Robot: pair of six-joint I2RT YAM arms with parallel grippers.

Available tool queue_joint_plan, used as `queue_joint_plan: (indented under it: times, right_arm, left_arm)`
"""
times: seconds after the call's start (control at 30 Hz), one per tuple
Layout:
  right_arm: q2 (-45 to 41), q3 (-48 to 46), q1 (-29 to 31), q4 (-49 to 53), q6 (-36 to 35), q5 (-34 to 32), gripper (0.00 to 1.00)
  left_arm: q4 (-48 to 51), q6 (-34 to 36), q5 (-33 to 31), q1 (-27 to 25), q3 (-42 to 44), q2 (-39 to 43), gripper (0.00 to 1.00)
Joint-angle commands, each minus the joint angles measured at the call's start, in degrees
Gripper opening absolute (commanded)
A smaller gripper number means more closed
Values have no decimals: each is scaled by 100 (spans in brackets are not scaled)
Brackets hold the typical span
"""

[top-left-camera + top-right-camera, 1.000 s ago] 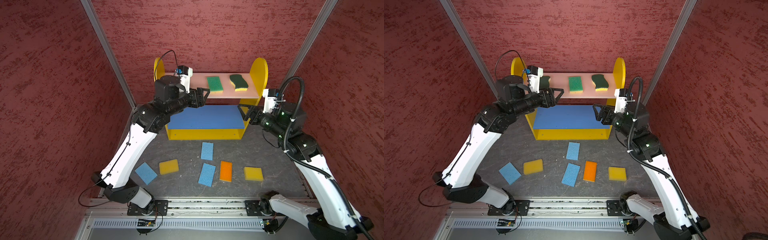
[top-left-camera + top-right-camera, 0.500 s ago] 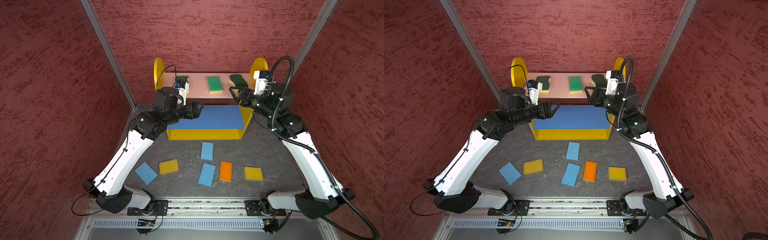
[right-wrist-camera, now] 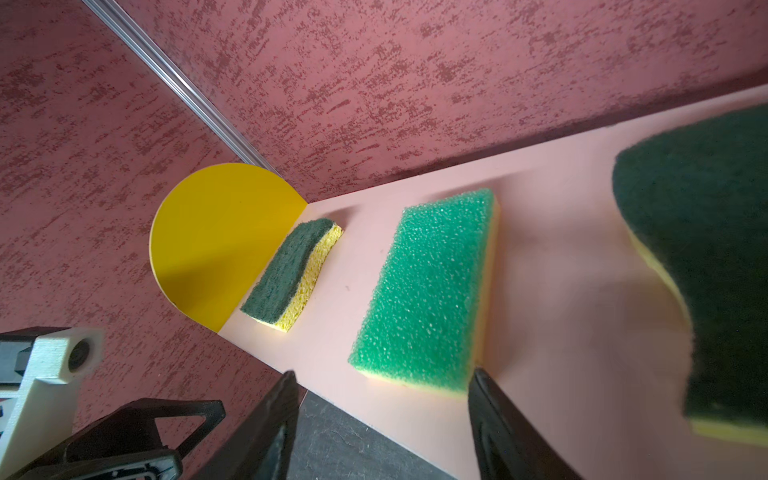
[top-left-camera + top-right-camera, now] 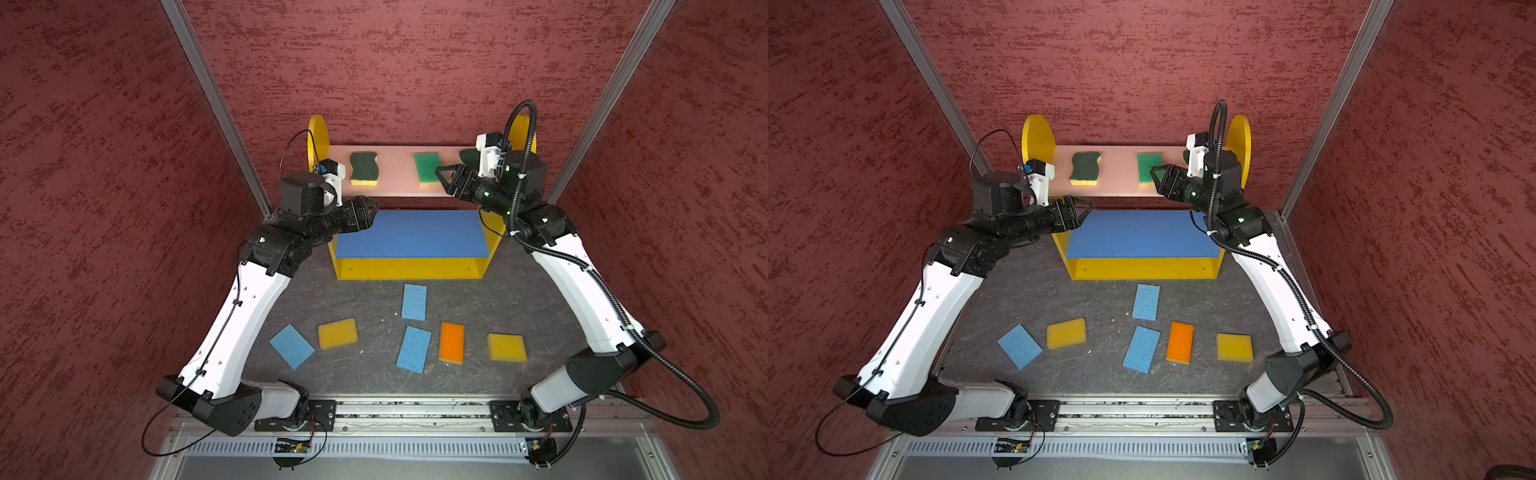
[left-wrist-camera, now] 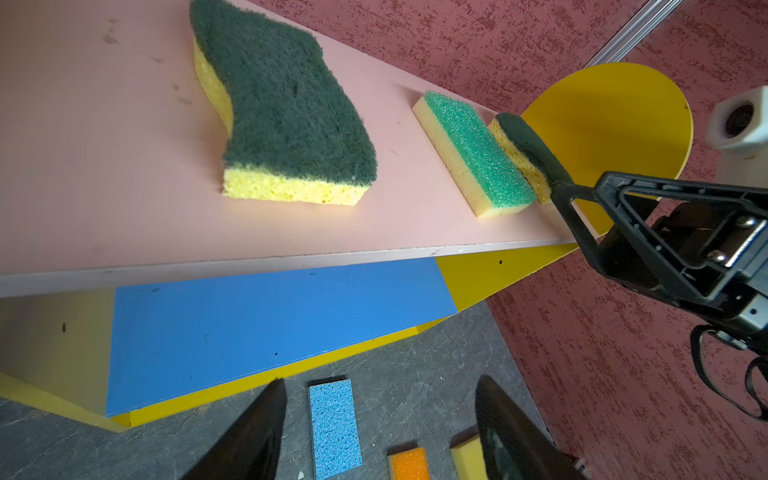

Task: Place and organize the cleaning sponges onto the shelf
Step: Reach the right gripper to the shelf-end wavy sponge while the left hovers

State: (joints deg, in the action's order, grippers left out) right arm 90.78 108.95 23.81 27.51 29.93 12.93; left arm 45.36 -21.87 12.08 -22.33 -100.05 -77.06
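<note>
Currently: three sponges on the shelf (image 4: 409, 269), six on the bench (image 4: 365, 299).

Pink board (image 4: 399, 183), top tier:
- left wavy sponge (image 4: 363, 168) lies flat, dark side up, toward the left end.
- green sponge (image 4: 427, 166) lies flat, about mid-board.
- right wavy sponge (image 4: 468, 156) is at the right end, mostly hidden behind the right wrist in both top views. In the left wrist view the right wavy sponge (image 5: 528, 153) lies just beside the green one, by the yellow side panel. Touching or not: cannot tell.

Bench, in front of the shelf, all flat and apart:
- three blue sponges (image 4: 414, 301) (image 4: 414, 349) (image 4: 291, 346)
- two yellow sponges (image 4: 337, 333) (image 4: 506, 347)
- one orange sponge (image 4: 452, 342), close beside a blue one.

Right gripper (image 4: 442, 179): jaws wide, nothing clamped, at the front edge of the pink board and pointing at the green sponge. In the right wrist view the sponge's near end sits just ahead of the gap. One fingertip (image 3: 478, 374) is at its corner; contact uncertain.

Left gripper (image 4: 371, 214): jaws wide, empty. In both top views it is over the left rear corner of the blue board (image 4: 411, 235), just in front of the pink board's left end.
</note>
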Motion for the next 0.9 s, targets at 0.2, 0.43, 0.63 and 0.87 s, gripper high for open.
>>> queue_joint_plan:
  times: [0.2, 0.43, 0.63, 0.87]
  right_arm:
    - [264, 518, 26, 328, -128, -595, 66]
    - [681, 937, 26, 554, -163, -583, 64]
    - [849, 1105, 27, 679, -181, -623, 62]
    - [960, 1213, 34, 784, -215, -625, 57]
  left_arm:
    - [-186, -63, 220, 27, 147, 403, 72]
    - [-127, -11, 137, 35, 191, 507, 72]
    - [-111, 7, 97, 66, 236, 551, 72]
    - [-148, -2, 84, 140, 362, 689, 72]
